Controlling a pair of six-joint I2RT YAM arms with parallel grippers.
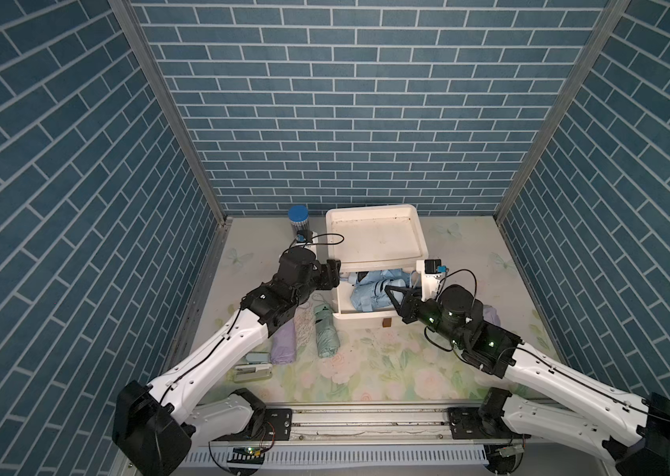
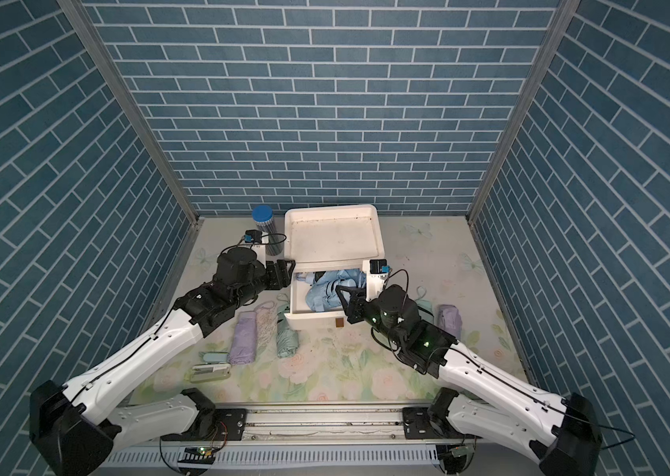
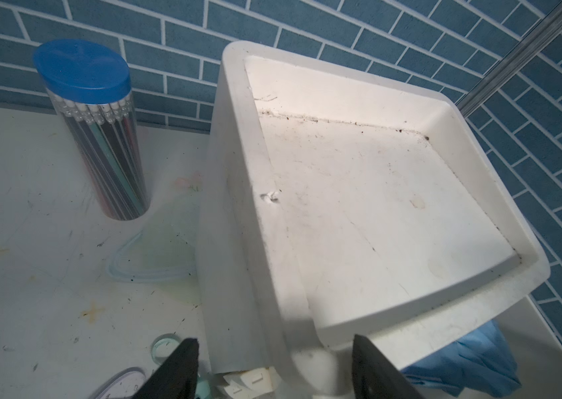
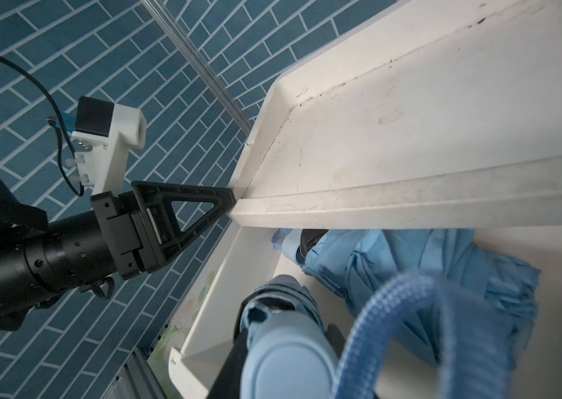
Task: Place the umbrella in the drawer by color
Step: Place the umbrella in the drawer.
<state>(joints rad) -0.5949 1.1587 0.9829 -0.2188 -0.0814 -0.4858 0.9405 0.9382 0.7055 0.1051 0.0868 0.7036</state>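
Your right gripper [image 1: 393, 297] is over the open drawer [image 1: 360, 318], the top one of the white cabinet [image 1: 331, 241], which is pulled out toward you. It's clamped on a blue umbrella [image 4: 286, 362]. In the right wrist view the pale blue handle sits tight between the dark jaws, and the blue strap [image 4: 359, 328] loops up beside it. That umbrella is in your grip inside the drawer's outline, toward the cabinet's right side. I can't tell whether it rests on the drawer floor. A second blue umbrella [image 4: 411, 262] lies loose deeper in the drawer, partly under the cabinet's top.

Your left gripper [image 1: 332, 274] is at the cabinet's front left corner, jaws wide apart. In the left wrist view the fingers [image 3: 183, 362] straddle that corner. The right wrist view shows a fingertip meeting the cabinet's top rim right there.

On the table off the cabinet's front left, a green umbrella [image 1: 327, 334], a patterned umbrella [image 1: 304, 327] and a purple umbrella [image 1: 284, 346] lie side by side. To the cabinet's right, in a top view, a second purple umbrella [image 2: 448, 319] and a second green umbrella [image 2: 425, 308] show behind your right arm. A pencil tub [image 1: 299, 220] with a blue lid stands upright at the cabinet's back left.
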